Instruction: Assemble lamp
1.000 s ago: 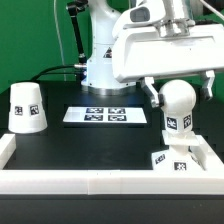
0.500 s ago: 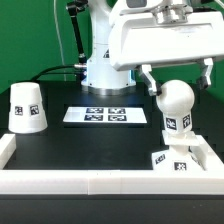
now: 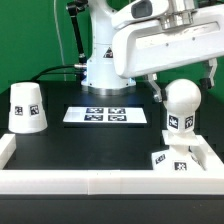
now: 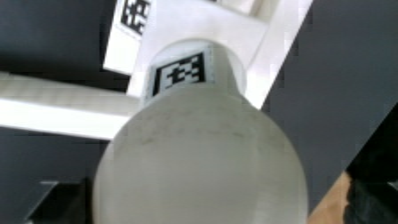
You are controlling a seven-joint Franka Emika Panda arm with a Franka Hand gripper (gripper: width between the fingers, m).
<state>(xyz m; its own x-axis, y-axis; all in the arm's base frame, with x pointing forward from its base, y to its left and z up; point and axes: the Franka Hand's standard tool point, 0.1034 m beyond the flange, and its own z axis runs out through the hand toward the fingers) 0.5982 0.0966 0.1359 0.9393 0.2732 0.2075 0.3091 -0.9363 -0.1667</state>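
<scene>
The white round-topped bulb (image 3: 181, 104) stands upright on the flat square base block (image 3: 172, 160) at the exterior view's front right. My gripper (image 3: 185, 88) is lowered over the bulb's dome, open, with one finger on each side and a gap showing only between the right finger and the bulb. In the wrist view the dome of the bulb (image 4: 196, 150) fills the middle, and the base block (image 4: 231, 25) lies beyond it. The cup-shaped shade (image 3: 26, 106) stands on its own at the exterior view's left, far from the gripper.
The marker board (image 3: 105, 116) lies flat in the middle of the black table. A low white wall (image 3: 90, 182) runs along the front and up both sides, and the base block sits in its front right corner. The robot pedestal (image 3: 100, 68) stands behind.
The gripper rose slightly over the bulb. The bulb's top has moved slightly right. The shade has not moved.
</scene>
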